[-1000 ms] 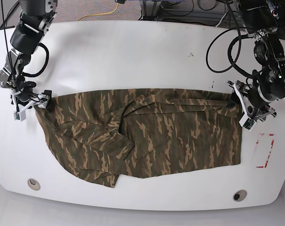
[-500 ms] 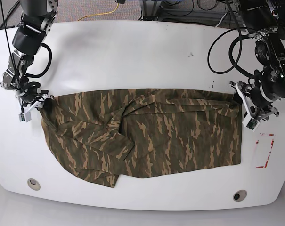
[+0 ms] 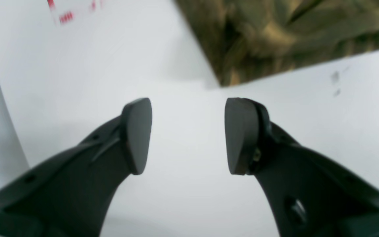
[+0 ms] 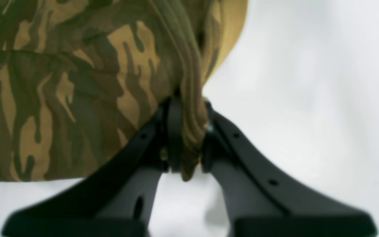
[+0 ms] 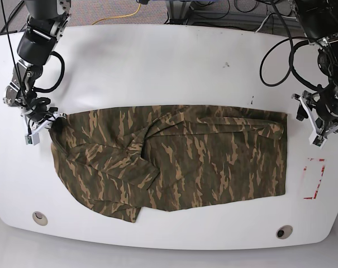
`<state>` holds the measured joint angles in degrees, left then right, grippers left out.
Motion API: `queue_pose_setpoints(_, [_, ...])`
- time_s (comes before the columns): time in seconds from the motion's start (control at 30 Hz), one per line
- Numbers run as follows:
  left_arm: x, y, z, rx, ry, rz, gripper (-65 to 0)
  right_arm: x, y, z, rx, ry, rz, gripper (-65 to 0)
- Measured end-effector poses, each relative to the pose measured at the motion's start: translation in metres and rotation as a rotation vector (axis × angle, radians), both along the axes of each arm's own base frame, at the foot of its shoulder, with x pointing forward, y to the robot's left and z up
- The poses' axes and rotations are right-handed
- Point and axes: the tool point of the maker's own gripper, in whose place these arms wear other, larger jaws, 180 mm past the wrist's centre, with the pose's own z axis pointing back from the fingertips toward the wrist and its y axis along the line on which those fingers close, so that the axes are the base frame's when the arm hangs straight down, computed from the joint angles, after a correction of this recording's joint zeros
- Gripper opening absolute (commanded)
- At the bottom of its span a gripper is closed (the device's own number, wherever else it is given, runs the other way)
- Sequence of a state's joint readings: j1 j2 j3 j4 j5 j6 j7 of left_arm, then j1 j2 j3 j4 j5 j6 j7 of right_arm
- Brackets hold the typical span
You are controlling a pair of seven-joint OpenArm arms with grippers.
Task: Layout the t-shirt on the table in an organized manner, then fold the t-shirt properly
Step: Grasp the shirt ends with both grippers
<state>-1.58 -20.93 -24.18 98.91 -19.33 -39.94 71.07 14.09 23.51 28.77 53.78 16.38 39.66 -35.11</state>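
A yellow cable (image 5: 125, 14) lies on grey floor (image 5: 101, 8).

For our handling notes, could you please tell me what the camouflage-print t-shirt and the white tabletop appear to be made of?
The olive, brown and tan camouflage t-shirt looks like soft, matte woven or knit cloth: it wrinkles, drapes and bunches where the right gripper pinches it. The wide white table looks like hard, glossy laminate or plastic, judging by its smooth sheen; which one is unclear.

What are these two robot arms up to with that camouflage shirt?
They are laying out a t-shirt on the white table before folding it. The right gripper is pinched shut on a bunched corner of the cloth at one end. The left gripper hangs open and empty just off the opposite end, touching nothing. The shirt lies mostly spread out, though a twisted wrinkle runs through its middle.
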Motion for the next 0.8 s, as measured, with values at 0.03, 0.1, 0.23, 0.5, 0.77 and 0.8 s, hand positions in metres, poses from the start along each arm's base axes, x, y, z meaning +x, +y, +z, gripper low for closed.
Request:
queue_pose_setpoints(0.03, [-0.001,0.002,-0.002,-0.001,0.008,0.003,-31.4,0.0,0.0,0.0,0.0,0.0,0.0,-59.6])
queue_pose_setpoints(0.1, [-0.002,0.003,-0.006,-0.007,0.02,0.009,-31.2,0.0,0.0,0.0,0.0,0.0,0.0,-59.6])
queue_pose_setpoints(0.23, [-0.002,0.003,-0.018,-0.049,0.034,0.021,-31.2,0.0,0.0,0.0,0.0,0.0,0.0,-59.6])
queue_pose_setpoints(0.5, [-0.003,0.001,-0.051,-0.153,0.064,0.054,-30.1,0.0,0.0,0.0,0.0,0.0,0.0,-59.6])
queue_pose_setpoints(0.77, [0.007,-0.014,-0.067,-0.225,0.086,0.056,-18.2,0.0,0.0,0.0,0.0,0.0,0.0,-59.6])
queue_pose_setpoints(0.8, [0.009,-0.016,-0.066,-0.231,0.078,0.054,-17.1,0.0,0.0,0.0,0.0,0.0,0.0,-59.6])
